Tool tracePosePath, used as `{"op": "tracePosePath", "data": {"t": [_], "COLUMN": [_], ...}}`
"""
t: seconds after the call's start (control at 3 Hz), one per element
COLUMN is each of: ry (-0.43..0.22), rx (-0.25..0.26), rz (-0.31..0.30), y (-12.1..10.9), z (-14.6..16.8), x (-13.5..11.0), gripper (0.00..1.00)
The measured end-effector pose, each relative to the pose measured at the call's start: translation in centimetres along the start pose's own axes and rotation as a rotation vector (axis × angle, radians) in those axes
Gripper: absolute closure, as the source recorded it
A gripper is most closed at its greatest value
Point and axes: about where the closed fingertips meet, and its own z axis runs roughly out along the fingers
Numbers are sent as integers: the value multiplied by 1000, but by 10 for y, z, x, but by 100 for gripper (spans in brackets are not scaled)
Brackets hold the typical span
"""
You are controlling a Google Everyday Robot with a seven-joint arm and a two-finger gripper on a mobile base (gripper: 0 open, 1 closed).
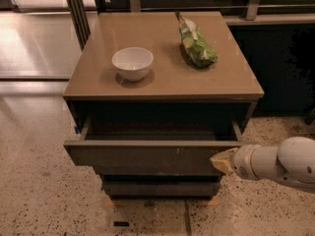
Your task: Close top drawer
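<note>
The top drawer [147, 156] of a small dark cabinet stands partly open. Its long flat front has small pale scratches right of centre, and a narrow strip of its grey inside shows. My gripper [221, 162] comes in from the right on a white arm. Its pale tip rests against the right end of the drawer front. Two lower drawer fronts [160, 187] sit below, set further back.
On the brown cabinet top [162, 82] stand a white bowl [132, 63] and a green snack bag [196, 45]. A dark counter base stands at the right. The floor is speckled terrazzo [39, 195], and metal posts [76, 9] stand at the back left.
</note>
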Motion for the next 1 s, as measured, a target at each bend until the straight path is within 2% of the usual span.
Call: {"op": "tracePosePath", "data": {"t": [0.67,1.0], "ry": [38,50], "rx": [139,224], "rz": [-23,-37], "y": [-35,-55], "z": [0,-5], "x": [-12,-19], "gripper": [100,100]}}
